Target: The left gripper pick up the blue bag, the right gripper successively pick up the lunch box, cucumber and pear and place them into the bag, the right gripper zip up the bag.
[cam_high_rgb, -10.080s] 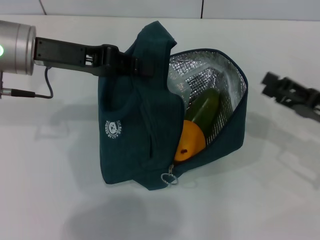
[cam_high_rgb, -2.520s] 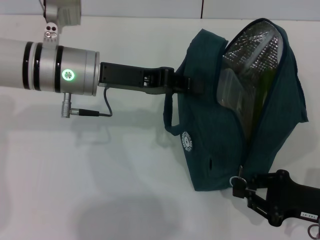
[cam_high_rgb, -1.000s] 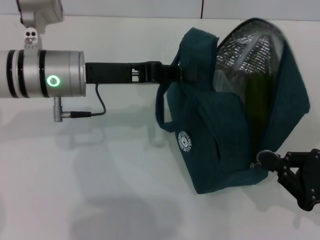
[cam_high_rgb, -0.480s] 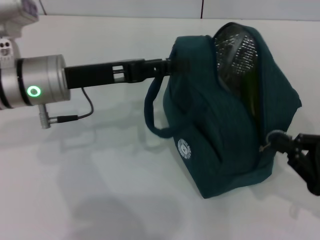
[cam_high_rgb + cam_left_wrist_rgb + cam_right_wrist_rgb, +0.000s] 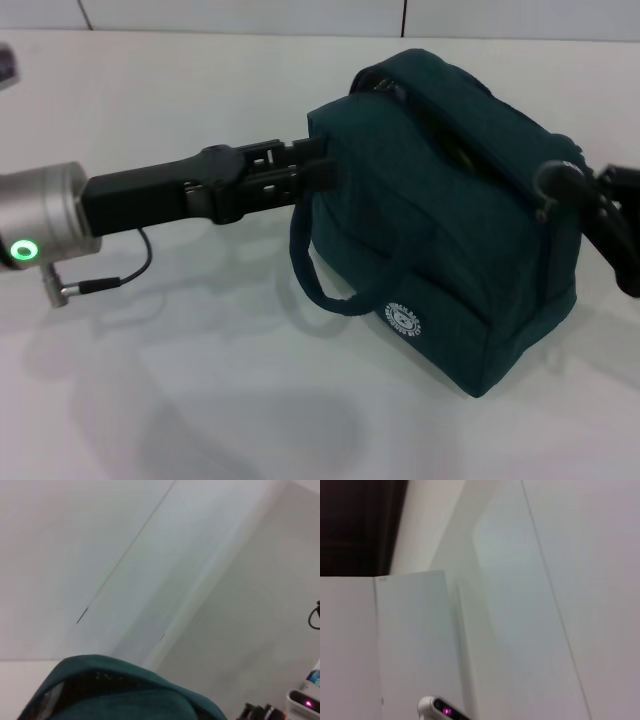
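blue bag (image 5: 450, 220) now nearly zipped, foil lining hidden, right pincer (image 5: 560, 185) higher

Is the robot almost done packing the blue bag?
Nearly. The blue bag looks almost zipped: only a thin gap shows along its top, and no food is out on the table. The left claw is open beside the bag. The right claw is at the far corner, apparently finishing the zip.

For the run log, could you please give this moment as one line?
stage: zipping | bag: nearly closed, on table | left hand: open, beside bag | right hand: at zipper end
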Motion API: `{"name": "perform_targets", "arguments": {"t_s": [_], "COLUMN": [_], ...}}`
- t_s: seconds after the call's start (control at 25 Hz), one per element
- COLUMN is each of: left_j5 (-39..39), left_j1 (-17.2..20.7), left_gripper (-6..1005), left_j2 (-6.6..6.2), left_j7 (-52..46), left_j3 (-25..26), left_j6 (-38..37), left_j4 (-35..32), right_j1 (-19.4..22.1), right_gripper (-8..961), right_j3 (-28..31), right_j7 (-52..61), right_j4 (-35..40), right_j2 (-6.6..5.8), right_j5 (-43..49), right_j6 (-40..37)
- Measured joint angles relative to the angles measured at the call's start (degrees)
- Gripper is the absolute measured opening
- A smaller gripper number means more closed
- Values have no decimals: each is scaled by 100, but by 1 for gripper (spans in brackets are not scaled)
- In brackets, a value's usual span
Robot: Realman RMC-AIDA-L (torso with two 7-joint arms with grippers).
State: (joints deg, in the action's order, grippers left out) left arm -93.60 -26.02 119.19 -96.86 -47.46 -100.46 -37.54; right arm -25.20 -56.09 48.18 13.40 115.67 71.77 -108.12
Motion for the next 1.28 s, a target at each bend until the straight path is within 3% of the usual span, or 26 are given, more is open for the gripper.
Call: {"name": "perform_targets", "arguments": {"t_s": [0.2,0.44,0.72,0.92,1.28], "left_j5": [317,148,113,130,481], "left_j1": [306,537,789,700,-24], "left_gripper": [646,641,636,632,625], "left_j2": [-16,-56,27,40,89], "left_j7": [488,991,1859,2425,3234], "left_j3": [2,-40,-43,-42,-32], "left_j6": [-272,-719,-825,-644,191], "left_j4": [0,69,397,894,2018], "right_j1": [-374,-790,-1360,-1718,-1940], "right_gripper": [16,18,20,22,25], "right_j3": [-14,-2,-22,-48,-55], "right_j7": [3,46,174,218,185], "right_j4": [-43,-43,-68,-76,-95], "right_j2": [27,44,52,51,51], "right_j5": [-2,-10,-116,-404,-578], "right_j6": [69,286,694,1011,1389]}}
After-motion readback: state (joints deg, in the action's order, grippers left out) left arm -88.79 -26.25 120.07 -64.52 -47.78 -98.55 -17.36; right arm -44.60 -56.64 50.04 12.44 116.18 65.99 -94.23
